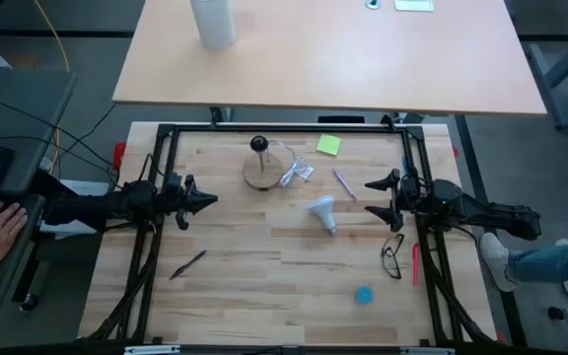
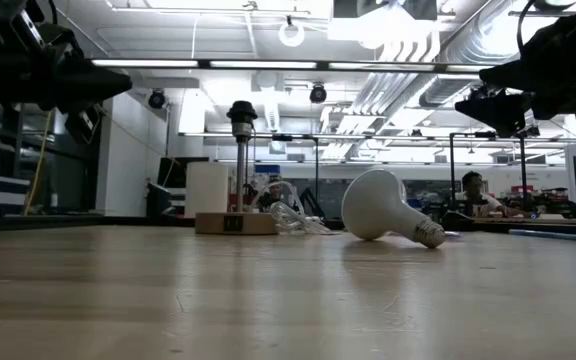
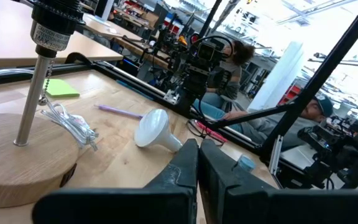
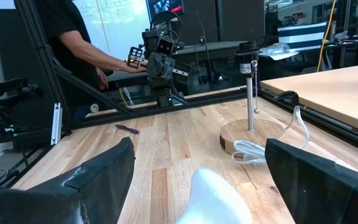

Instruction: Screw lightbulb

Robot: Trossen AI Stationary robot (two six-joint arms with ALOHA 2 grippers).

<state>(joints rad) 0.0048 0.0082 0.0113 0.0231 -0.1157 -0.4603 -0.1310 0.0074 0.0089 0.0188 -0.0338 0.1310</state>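
High view: white lightbulb [image 1: 323, 211], seemingly frosted.

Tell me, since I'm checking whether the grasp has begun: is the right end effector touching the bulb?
Apart. The high view shows bare wood between the open right end effector and the bulb, which lies alone on the table.

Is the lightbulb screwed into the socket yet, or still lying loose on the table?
Loose. The lightbulb lies on its side on the table, apart from the socket post; neither gripper touches it.
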